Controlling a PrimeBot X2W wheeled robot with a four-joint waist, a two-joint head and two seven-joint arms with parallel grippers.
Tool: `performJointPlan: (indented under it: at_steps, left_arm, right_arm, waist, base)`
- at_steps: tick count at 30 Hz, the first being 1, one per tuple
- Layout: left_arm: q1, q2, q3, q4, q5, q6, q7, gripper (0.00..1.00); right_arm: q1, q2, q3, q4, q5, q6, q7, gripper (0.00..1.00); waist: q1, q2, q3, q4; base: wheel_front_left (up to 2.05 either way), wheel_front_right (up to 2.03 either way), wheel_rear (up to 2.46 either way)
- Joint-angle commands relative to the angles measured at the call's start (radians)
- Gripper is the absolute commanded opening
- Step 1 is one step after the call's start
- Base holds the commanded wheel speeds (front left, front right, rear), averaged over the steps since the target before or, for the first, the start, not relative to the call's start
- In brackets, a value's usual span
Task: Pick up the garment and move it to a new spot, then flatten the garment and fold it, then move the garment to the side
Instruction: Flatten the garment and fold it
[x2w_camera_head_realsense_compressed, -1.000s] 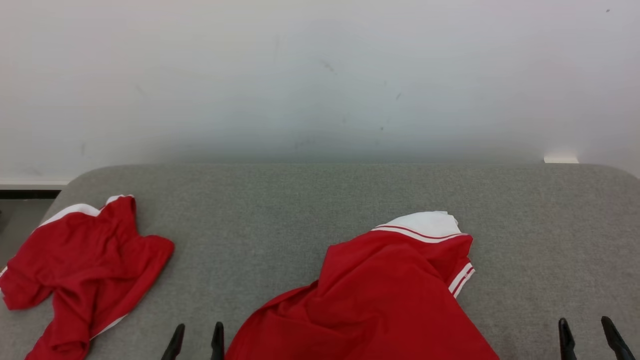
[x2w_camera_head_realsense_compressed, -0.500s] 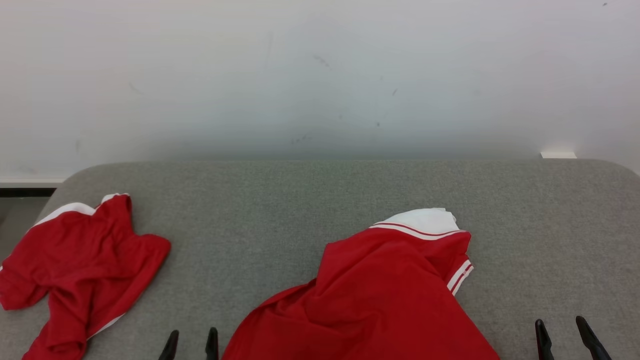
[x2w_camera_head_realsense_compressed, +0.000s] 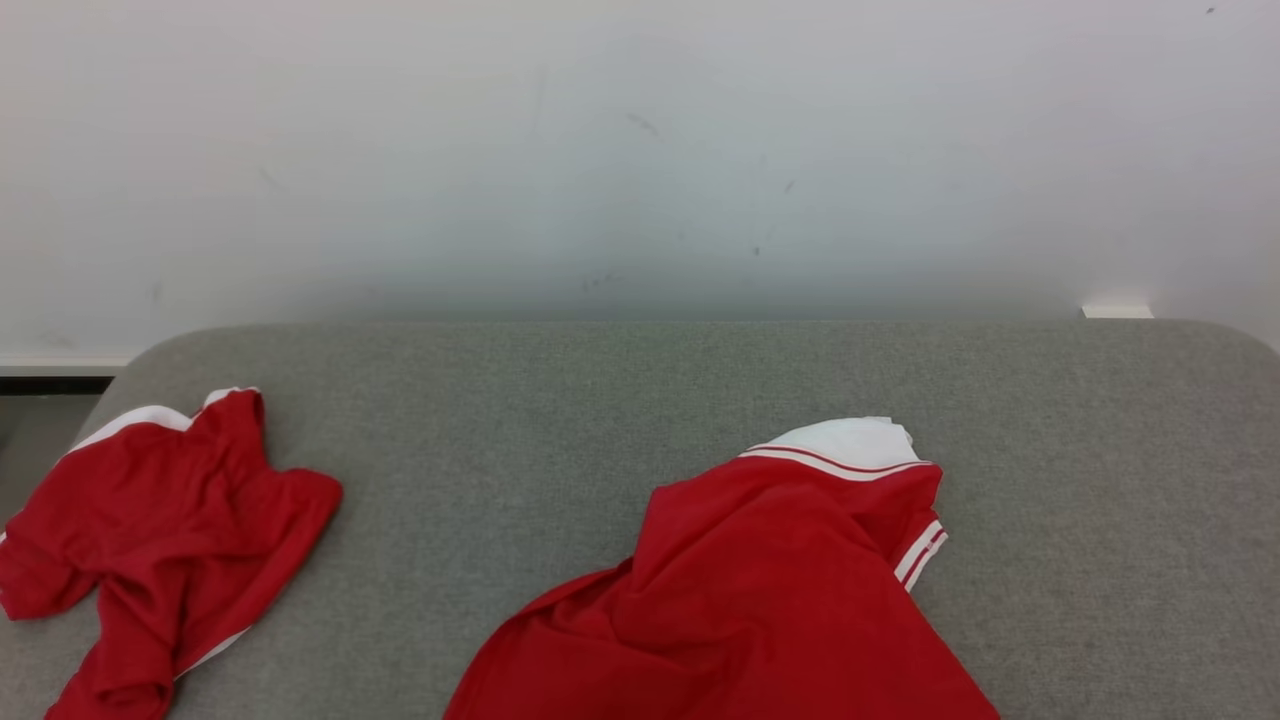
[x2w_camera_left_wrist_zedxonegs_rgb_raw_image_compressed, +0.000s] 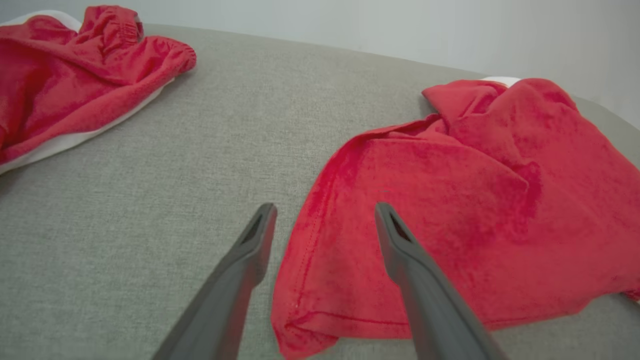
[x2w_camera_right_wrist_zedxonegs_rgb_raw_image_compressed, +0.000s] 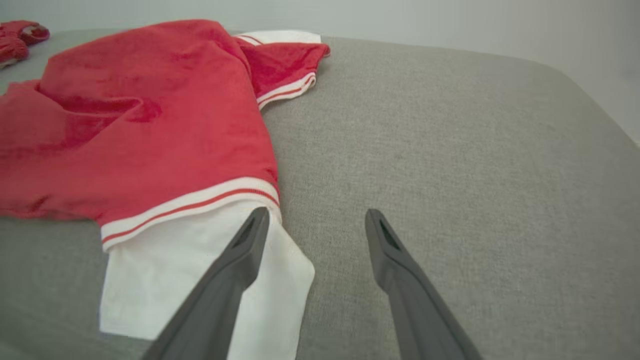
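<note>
The garment (x2w_camera_head_realsense_compressed: 760, 590) is a red shirt with white striped trim, lying crumpled at the near middle of the grey padded surface (x2w_camera_head_realsense_compressed: 600, 420). In the left wrist view my left gripper (x2w_camera_left_wrist_zedxonegs_rgb_raw_image_compressed: 325, 207) is open, its fingers straddling the near left hem of the garment (x2w_camera_left_wrist_zedxonegs_rgb_raw_image_compressed: 450, 215) just above the fabric. In the right wrist view my right gripper (x2w_camera_right_wrist_zedxonegs_rgb_raw_image_compressed: 316, 213) is open over bare grey surface, its left finger above a white panel (x2w_camera_right_wrist_zedxonegs_rgb_raw_image_compressed: 200, 280) of the garment (x2w_camera_right_wrist_zedxonegs_rgb_raw_image_compressed: 140, 125). Nothing is held.
A second red garment with white edging (x2w_camera_head_realsense_compressed: 170, 530) lies bunched at the surface's far left, near its rounded corner; it also appears in the left wrist view (x2w_camera_left_wrist_zedxonegs_rgb_raw_image_compressed: 65, 75). A white wall (x2w_camera_head_realsense_compressed: 640, 150) stands behind the surface. Bare grey surface stretches right of the shirt.
Both pairs of fingertips, seen at the head view's bottom edge earlier, have dropped out of it; the right pair slid left first. The garments have not moved.
</note>
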Motion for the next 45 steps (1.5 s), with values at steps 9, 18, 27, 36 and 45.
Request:
performJointPlan:
  at_steps: [9, 18, 27, 36, 45]
  left_arm:
    - [0.059, 0.017, -0.002, -0.081, -0.044, 0.013, 0.168, 1.00]
    - [0.047, 0.035, 0.006, -0.084, -0.062, 0.018, 0.228, 1.00]
    - [0.023, 0.040, -0.013, -0.050, -0.106, -0.012, 0.282, 1.00]
    - [-0.027, 0.046, -0.025, 0.023, -0.111, -0.014, 0.296, 1.00]
    - [-0.015, 0.044, -0.041, 0.043, -0.130, -0.026, 0.307, 0.63]
  right_arm:
    - [0.092, -0.041, 0.098, 0.010, 0.096, -0.003, 0.144, 1.00]
    - [-0.006, -0.008, 0.143, 0.093, 0.085, -0.003, 0.118, 1.00]
    - [-0.054, -0.019, 0.149, 0.177, 0.070, -0.003, 0.113, 1.00]
    - [-0.102, -0.011, 0.198, 0.227, 0.095, -0.003, 0.126, 1.00]
    - [-0.122, 0.009, 0.302, 0.256, 0.140, 0.005, 0.155, 1.00]
  waist:
    - [0.0001, -0.0001, 0.026, 0.006]
    - [0.0001, -0.0001, 0.038, 0.015]
    - [0.0001, -0.0001, 0.055, 0.031]
    - [0.0001, -0.0001, 0.075, 0.029]
    - [0.0001, -0.0001, 0.074, 0.022]
  base:
    - [0.00, 0.00, 0.00]
    - [0.00, 0.00, 0.00]
    - [0.00, 0.00, 0.00]
    - [0.00, 0.00, 0.00]
    - [0.00, 0.00, 0.00]
